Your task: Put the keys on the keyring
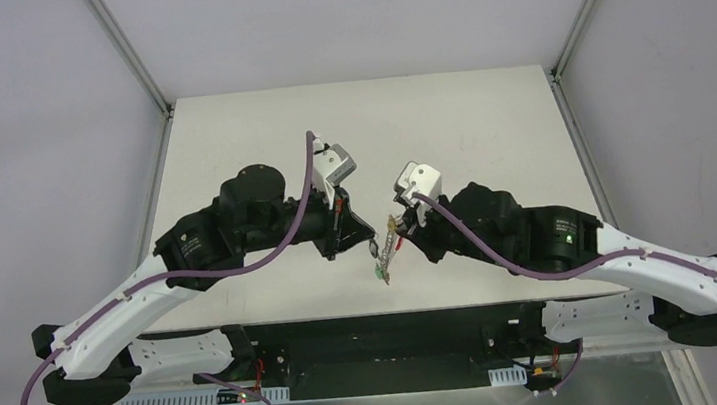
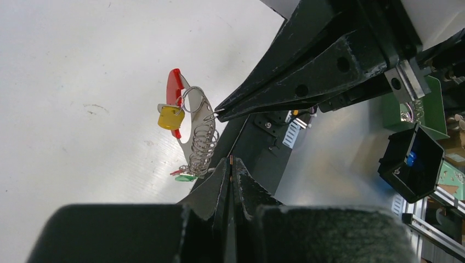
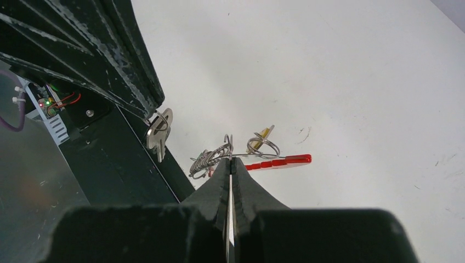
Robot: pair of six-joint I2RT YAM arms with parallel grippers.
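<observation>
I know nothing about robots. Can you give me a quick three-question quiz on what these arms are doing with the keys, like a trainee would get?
1. True or false: the right gripper is wide open.
2. Which tag colour hangs by the red end of the keyring? A blue, B yellow, C white.
3. What does the left gripper pinch?
Key: 1 false, it is shut on the keyring's wire loops. 2 B, the yellow tag. 3 a silver key.
</observation>
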